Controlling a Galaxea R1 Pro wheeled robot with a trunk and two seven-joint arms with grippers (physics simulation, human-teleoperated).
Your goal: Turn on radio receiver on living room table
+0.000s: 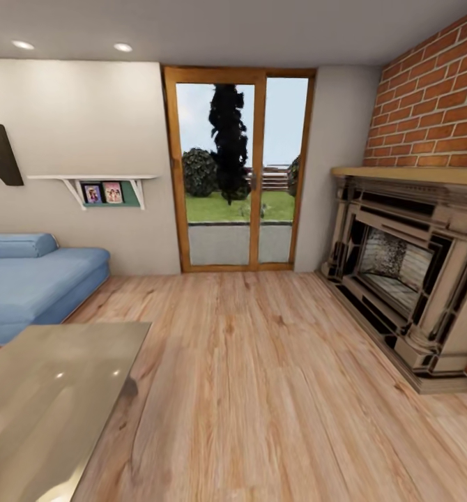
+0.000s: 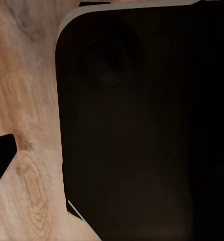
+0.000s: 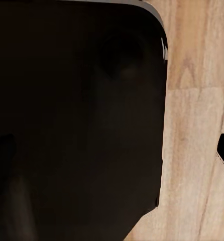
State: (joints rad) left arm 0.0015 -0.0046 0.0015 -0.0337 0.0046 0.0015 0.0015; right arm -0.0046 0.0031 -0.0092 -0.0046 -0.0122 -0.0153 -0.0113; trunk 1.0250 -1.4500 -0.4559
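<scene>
glossy table (image 1: 45, 390) corner beside blue sofa (image 1: 31, 286) — fireplace (image 1: 408, 272) opposite.

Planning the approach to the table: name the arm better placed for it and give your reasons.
Left, tentatively. The table sits at the head view's lower left, beside the blue sofa, on the left arm's side. Both wrist views show wood floor and a dark panel.

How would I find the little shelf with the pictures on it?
Start at the big glass door with the wooden frame in the far wall. Look left along the pale wall, above the blue sofa: the white shelf hangs there on two brackets. It alone holds two small colourful framed pictures against a green backing.
</scene>
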